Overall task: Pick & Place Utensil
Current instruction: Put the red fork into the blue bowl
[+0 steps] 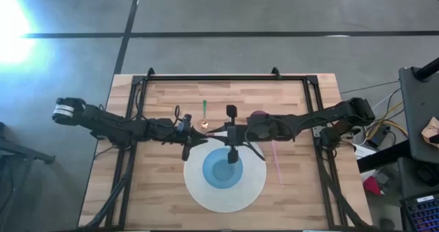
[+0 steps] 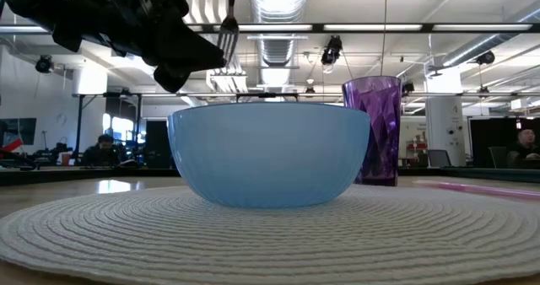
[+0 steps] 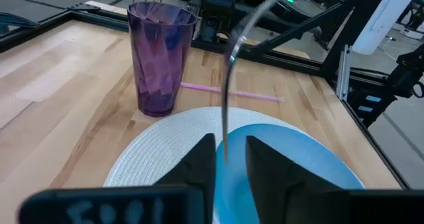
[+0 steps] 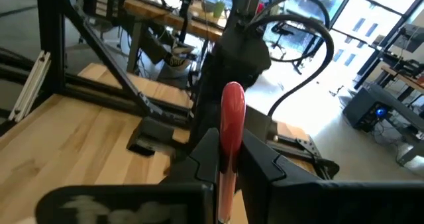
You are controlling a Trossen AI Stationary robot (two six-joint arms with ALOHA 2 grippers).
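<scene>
A fork (image 1: 218,132) with a red handle and metal tines hangs nearly upright, tines down (image 2: 226,34), over the far left rim of a light blue bowl (image 1: 223,169). The bowl stands on a round white placemat (image 1: 206,198). My right gripper (image 4: 230,159), reaching in from the table's right, is shut on the red handle. My left gripper (image 3: 230,159) comes from the left, lower down, and is open. Its fingers stand on either side of the fork's thin metal lower part (image 3: 226,111), with a gap showing on each side. My right gripper pinches the fork's red handle (image 4: 229,141) between its two fingers, a little below the handle's rounded free end (image 4: 232,95), which sticks up above them. The fingers come roughly level from the table's right, across the handle. The fork is lifted clear and hangs below, tines down.
A purple tumbler (image 3: 159,58) stands on the wood beyond the mat, under the right arm (image 1: 259,114). A pink straw (image 1: 277,160) lies to the right of the mat. A green-handled spoon (image 1: 204,114) lies on the far side of the bowl. A black frame rims the table.
</scene>
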